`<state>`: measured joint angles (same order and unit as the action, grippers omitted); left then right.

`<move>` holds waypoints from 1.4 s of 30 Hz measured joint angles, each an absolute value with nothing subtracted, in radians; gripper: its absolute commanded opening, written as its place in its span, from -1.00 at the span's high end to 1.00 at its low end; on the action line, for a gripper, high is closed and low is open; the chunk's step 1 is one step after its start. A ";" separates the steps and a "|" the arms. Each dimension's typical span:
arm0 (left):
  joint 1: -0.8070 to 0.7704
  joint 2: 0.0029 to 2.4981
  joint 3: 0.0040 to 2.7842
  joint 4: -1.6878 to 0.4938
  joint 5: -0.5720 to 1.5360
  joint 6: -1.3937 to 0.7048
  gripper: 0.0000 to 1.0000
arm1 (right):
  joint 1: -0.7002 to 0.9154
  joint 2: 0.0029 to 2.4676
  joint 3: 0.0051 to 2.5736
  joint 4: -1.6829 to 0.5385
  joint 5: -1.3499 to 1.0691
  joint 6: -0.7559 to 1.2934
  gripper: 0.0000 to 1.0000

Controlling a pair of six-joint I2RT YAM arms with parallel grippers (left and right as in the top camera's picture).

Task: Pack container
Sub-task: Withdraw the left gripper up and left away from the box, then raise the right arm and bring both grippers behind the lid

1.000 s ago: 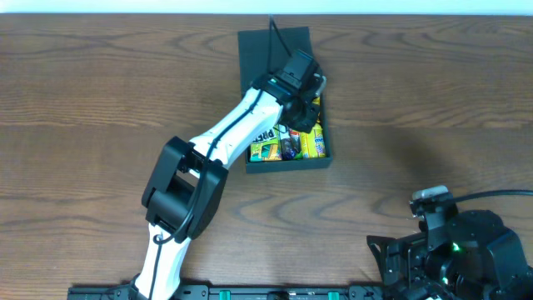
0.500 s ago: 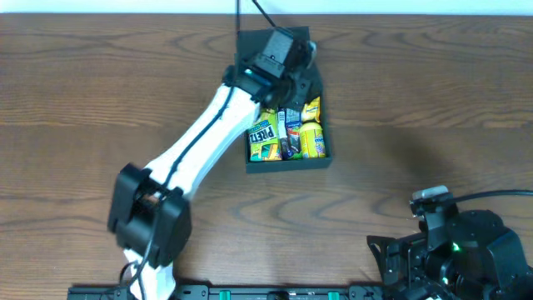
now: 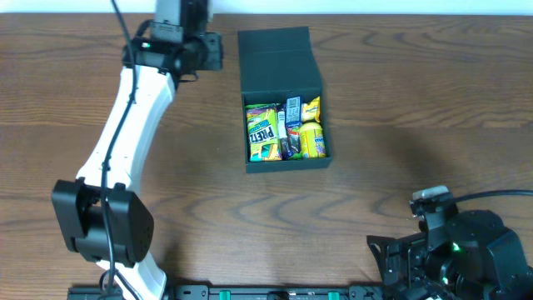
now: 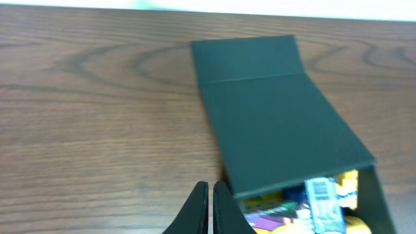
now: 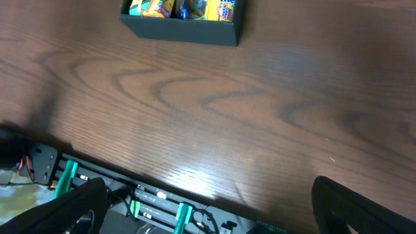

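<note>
The container (image 3: 286, 163) is a matte dark green box at the table's back centre. Its hinged flap lid (image 3: 279, 65) lies open behind it, and the inside shows several colourful snack packets (image 3: 283, 129). My left gripper (image 3: 210, 52) is shut and empty, hovering left of the lid over bare wood. In the left wrist view its fingers (image 4: 211, 195) are pressed together just left of the container (image 4: 279, 123). My right gripper (image 5: 208, 185) is open and empty at the near table edge; the container's front wall (image 5: 182, 27) shows far ahead.
The wooden table (image 3: 416, 108) runs wide on both sides of the container. The right arm (image 3: 454, 250) sits folded at the front right corner. A metal rail with green clips (image 5: 149, 208) lines the near edge.
My left arm has drawn back from inside the container and swung up and left. The flap lid still lies open behind the box. The right arm has not moved.
</note>
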<state>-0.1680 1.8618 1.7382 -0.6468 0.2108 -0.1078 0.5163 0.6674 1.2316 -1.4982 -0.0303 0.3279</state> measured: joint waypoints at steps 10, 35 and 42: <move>-0.079 2.014 1.738 -0.633 0.260 -0.107 0.88 | 0.516 0.667 1.232 -1.498 -0.030 0.327 -0.99; -0.080 2.038 1.738 -0.583 0.426 -0.107 0.89 | 0.516 0.709 1.234 -0.981 0.148 0.327 -0.90; -0.080 2.038 1.738 -0.561 0.472 -0.108 0.89 | 0.511 0.963 1.237 -0.764 0.194 0.296 -0.72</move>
